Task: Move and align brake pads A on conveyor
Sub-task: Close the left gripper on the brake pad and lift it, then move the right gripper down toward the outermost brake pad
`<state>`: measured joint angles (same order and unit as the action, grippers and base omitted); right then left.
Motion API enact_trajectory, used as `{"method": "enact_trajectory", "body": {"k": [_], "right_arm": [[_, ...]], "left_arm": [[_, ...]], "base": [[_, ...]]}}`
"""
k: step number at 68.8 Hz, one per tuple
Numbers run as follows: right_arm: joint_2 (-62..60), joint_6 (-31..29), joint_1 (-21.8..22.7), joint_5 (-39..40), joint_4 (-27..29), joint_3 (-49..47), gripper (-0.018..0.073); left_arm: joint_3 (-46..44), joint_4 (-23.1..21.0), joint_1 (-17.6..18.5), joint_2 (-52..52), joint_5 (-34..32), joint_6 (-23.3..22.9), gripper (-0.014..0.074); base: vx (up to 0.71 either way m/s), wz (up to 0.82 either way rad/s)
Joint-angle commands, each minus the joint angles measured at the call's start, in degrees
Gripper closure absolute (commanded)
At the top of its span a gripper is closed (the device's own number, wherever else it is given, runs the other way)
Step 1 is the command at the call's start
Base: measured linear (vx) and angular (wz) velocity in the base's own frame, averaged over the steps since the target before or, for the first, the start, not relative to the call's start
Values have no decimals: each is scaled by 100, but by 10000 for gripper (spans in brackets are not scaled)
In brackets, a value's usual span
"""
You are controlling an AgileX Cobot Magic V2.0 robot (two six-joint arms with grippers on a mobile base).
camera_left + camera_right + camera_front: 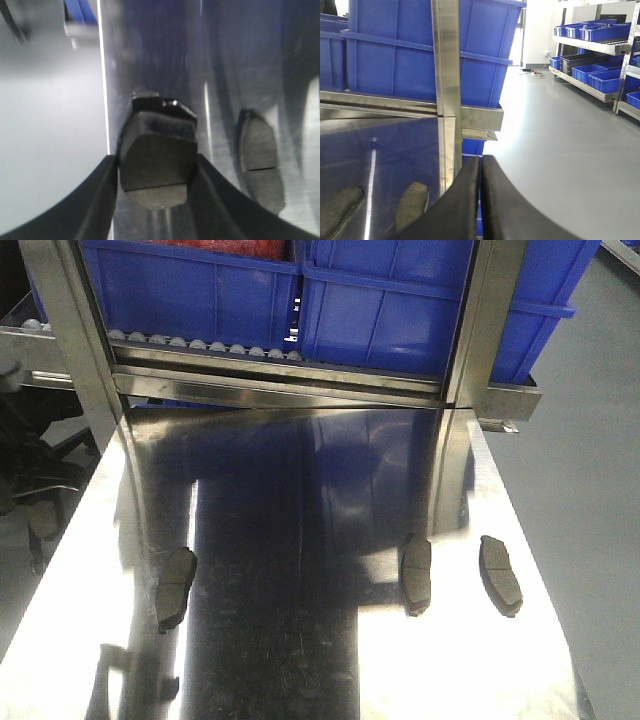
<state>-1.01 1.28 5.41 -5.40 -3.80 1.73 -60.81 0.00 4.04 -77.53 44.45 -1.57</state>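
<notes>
Brake pads A (pixel 416 576) lie on a shiny stainless steel table (pixel 300 660), each with its long side pointing toward a roller rack (pixel 280 385) that carries blue bins (pixel 190 290). The front view shows three grey pads: a left pad (pixel 175 587) near the table's left edge, a middle pad (pixel 416 570), and a right pad (pixel 500 575) near the right edge. The middle and right pads sit close together but do not touch.

In the left wrist view, the left gripper (pixel 156 167) is clamped on a held pad (pixel 157 155), with a black finger (pixel 95 200) against either side of it, by the table's left edge. I cannot tell whether this pad rests on the steel. A neighbouring pad (pixel 260 150) lies flat to its right, its thin cross groove visible.

In the right wrist view, the right gripper (pixel 481 180) has its fingers pressed together with nothing between them. It is near the table's right edge, with grey floor (pixel 560 150) beyond. Two pads lie to its left.
</notes>
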Motion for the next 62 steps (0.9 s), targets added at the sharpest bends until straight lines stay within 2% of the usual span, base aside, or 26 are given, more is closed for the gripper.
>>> {"method": "enact_trajectory", "body": {"k": [1, 33, 46, 62], "right_arm": [[-47, -33, 12, 418, -43, 19, 569], [-47, -33, 12, 418, -43, 19, 569], [-47, -33, 12, 418, -43, 19, 569], [-47, -33, 12, 418, -43, 19, 569]], "left_arm": [[189, -56, 20, 716, -559, -40, 603], [2346, -61, 15, 3199, -2099, -45, 603], [2933, 0, 15, 4029, -2251, -45, 603], [3065, 0, 15, 4319, -2289, -45, 603]], "base": [[0, 0], [0, 0], [0, 0], [0, 0]]}}
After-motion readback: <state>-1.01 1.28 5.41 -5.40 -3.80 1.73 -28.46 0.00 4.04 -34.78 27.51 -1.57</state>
